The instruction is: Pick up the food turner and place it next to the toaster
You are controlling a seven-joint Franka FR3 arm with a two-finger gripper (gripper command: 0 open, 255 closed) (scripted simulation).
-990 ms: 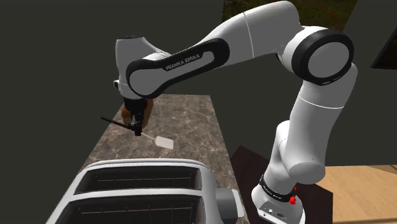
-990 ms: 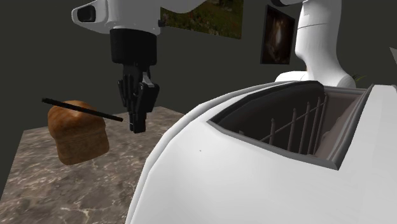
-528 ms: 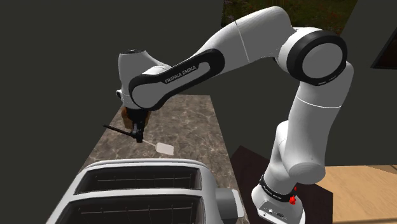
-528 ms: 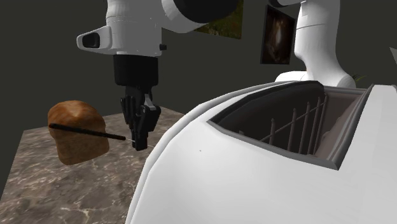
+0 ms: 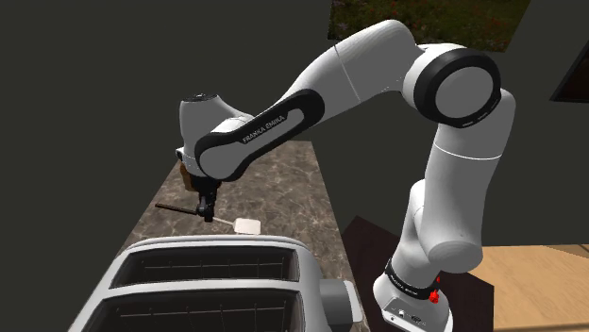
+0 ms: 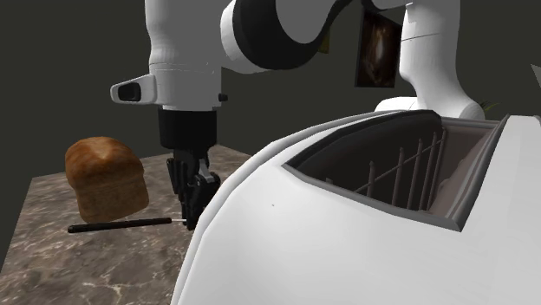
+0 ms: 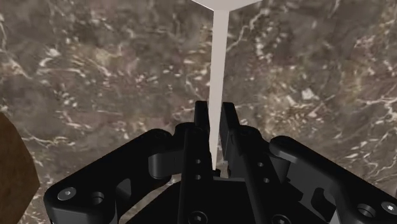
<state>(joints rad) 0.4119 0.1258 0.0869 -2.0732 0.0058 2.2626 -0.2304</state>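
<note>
Turner clamped in the jaws, low over the desk just beyond the toaster.

The white arm (image 5: 316, 90) bends down past the big white toaster (image 5: 203, 283), which stands at one end of the marbled brown desk (image 5: 278, 179). A brown loaf (image 6: 104, 178) sits on the desk farther from the toaster. The turner (image 5: 247, 225) hangs about level close above the desk, with its pale blade nearest the toaster and its thin dark handle pointing away. The jaws are narrow, pinching its pale shaft. I cannot tell whether the blade touches the desk.
</note>
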